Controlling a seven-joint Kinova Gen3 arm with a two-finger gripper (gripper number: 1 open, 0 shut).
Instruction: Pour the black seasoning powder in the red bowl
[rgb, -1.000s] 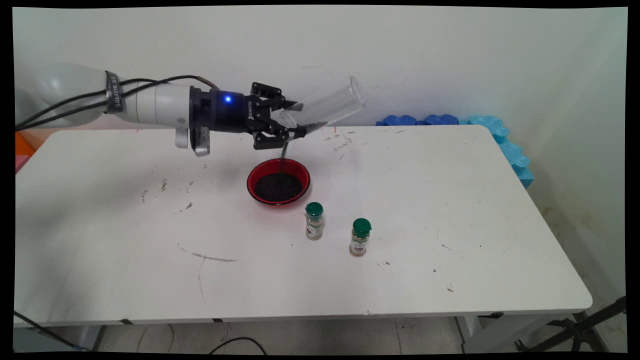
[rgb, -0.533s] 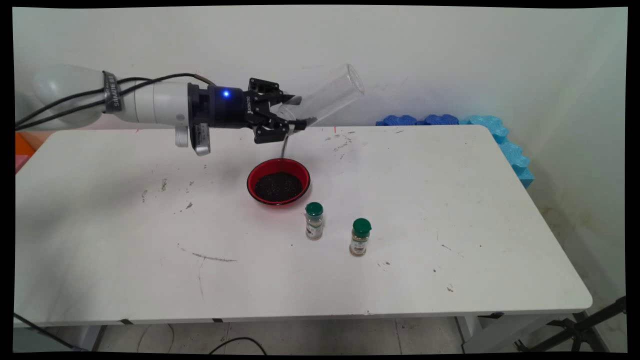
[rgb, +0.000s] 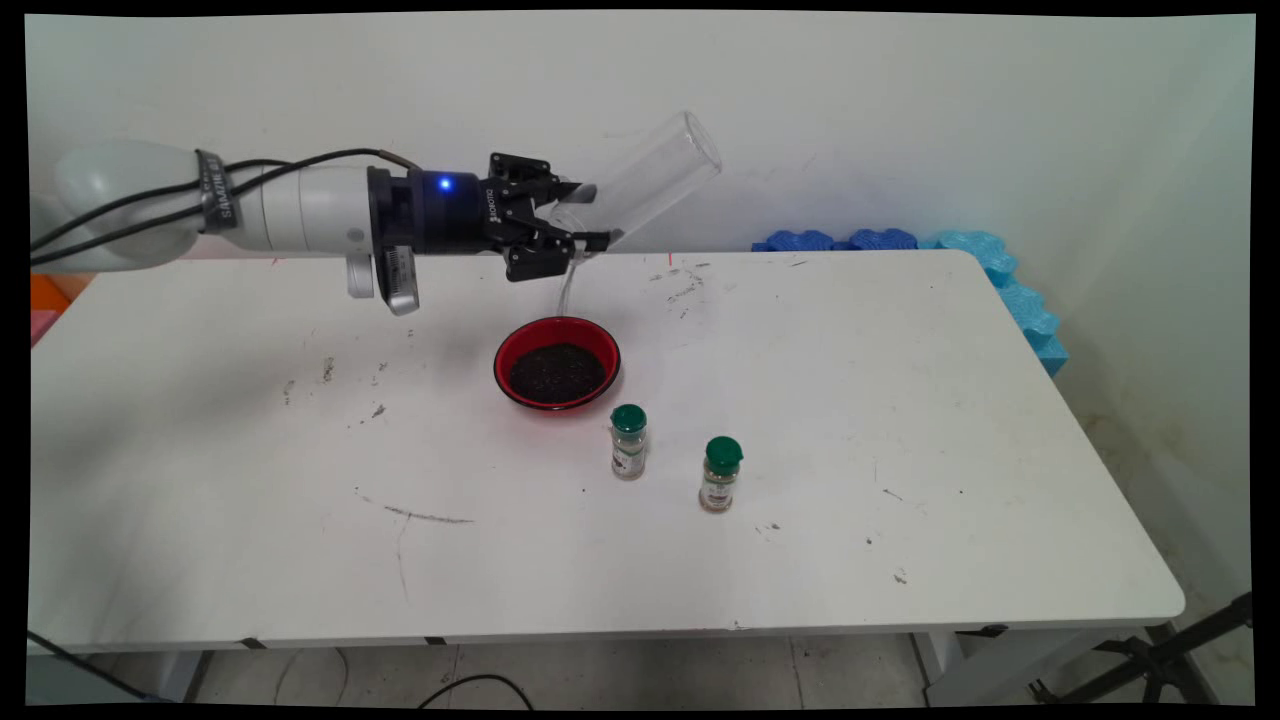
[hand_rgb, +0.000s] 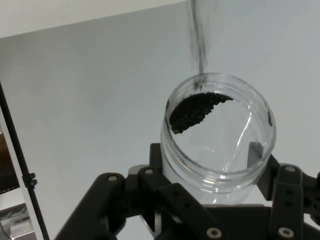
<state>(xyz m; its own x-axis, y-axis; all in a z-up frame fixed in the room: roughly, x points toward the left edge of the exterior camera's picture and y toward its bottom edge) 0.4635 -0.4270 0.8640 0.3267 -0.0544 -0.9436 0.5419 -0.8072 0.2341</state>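
My gripper is shut on a clear plastic jar, held tipped with its mouth down toward the arm and its base raised to the upper right. A thin stream of black grains falls from the mouth into a red bowl on the table right below, which holds a dark heap. In the hand view the jar sits between the fingers, with a small dark patch of grains left at its rim and a stream leaving it.
Two small spice bottles with green caps stand in front of the bowl to the right, one close to it and another further right. Blue foam pieces lie along the table's far right edge.
The jar has tilted steeper, its base rising higher, and the gripper has lifted slightly. The stream of grains has thinned and fewer grains remain in the jar.
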